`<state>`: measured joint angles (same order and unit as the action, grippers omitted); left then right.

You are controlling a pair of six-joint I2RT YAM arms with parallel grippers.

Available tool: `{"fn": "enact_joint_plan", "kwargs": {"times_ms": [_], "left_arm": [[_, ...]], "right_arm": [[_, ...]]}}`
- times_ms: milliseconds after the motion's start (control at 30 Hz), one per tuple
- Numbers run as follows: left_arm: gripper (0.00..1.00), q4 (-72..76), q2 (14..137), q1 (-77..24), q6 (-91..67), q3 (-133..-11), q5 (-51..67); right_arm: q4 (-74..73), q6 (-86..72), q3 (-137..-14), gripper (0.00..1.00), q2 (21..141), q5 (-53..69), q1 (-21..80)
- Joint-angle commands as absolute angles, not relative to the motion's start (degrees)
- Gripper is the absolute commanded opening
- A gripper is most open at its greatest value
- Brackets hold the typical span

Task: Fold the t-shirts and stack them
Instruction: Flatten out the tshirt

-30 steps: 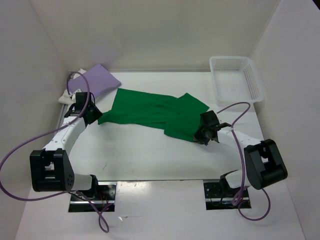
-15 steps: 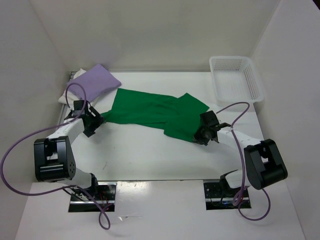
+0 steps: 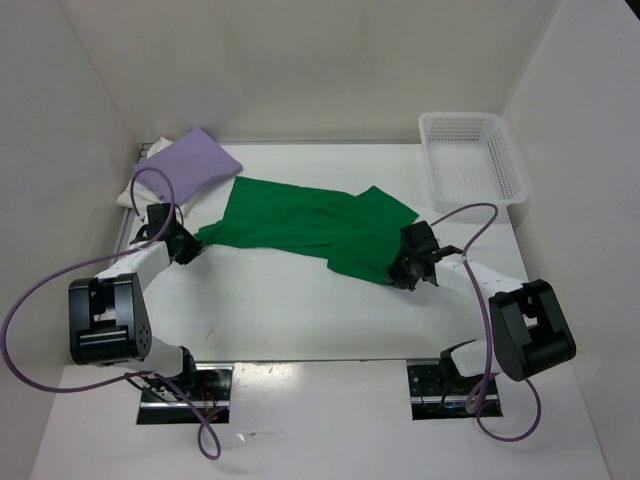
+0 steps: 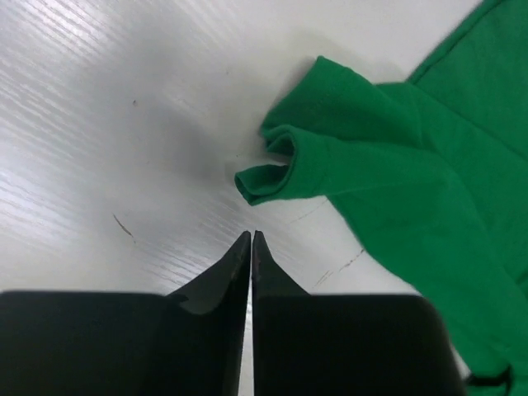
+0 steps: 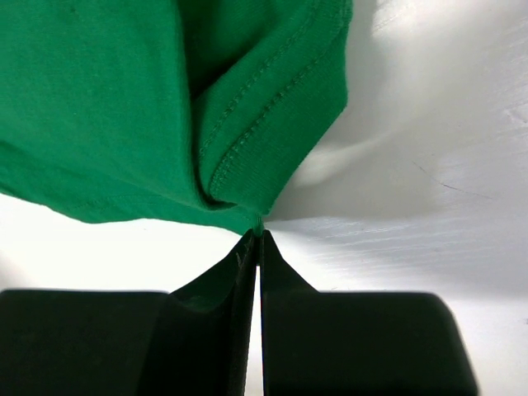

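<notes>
Left gripper (image 3: 188,247): clenched, fingers pressed tip to tip with nothing between them. It sits low over the table (image 3: 280,310) at the left side, just short of the green shirt's left corner.
Right gripper (image 3: 403,270): pinched on the near right corner of the green shirt. The wrist view shows the hem bunching into the closed tips.
Green shirt (image 3: 300,225): spread unfolded across the middle of the table, running from left to right. Its left corner is rolled over on itself, and its right part is creased.
Purple shirt (image 3: 185,165): folded, at the far left corner, apart from the green one.
White shirt (image 3: 128,193): only an edge shows, under the near left side of the purple one.
Basket (image 3: 510,165): far right corner, close beside the green shirt.
</notes>
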<state>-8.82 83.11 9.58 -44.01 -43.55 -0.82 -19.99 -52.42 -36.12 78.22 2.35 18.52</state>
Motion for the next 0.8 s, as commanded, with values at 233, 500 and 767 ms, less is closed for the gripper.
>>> {"fn": "enact_joint_plan", "kwargs": {"times_ms": [233,500,767], "left_arm": [[0.37,-4.8,83.1,9.8,-43.7,-42.9,-5.6],[0.44,-3.1,88.9,9.8,-44.2,-46.0,-6.9],[0.44,-0.4,92.6,9.8,-44.2,-48.3,-5.3]], "right_arm": [[-17.1,-50.4,-35.9,0.07,75.7,3.2,19.2],[-15.5,-49.4,-35.9,0.07,75.7,4.2,19.2],[-14.9,-49.4,-35.9,0.07,76.7,4.7,19.2]]}}
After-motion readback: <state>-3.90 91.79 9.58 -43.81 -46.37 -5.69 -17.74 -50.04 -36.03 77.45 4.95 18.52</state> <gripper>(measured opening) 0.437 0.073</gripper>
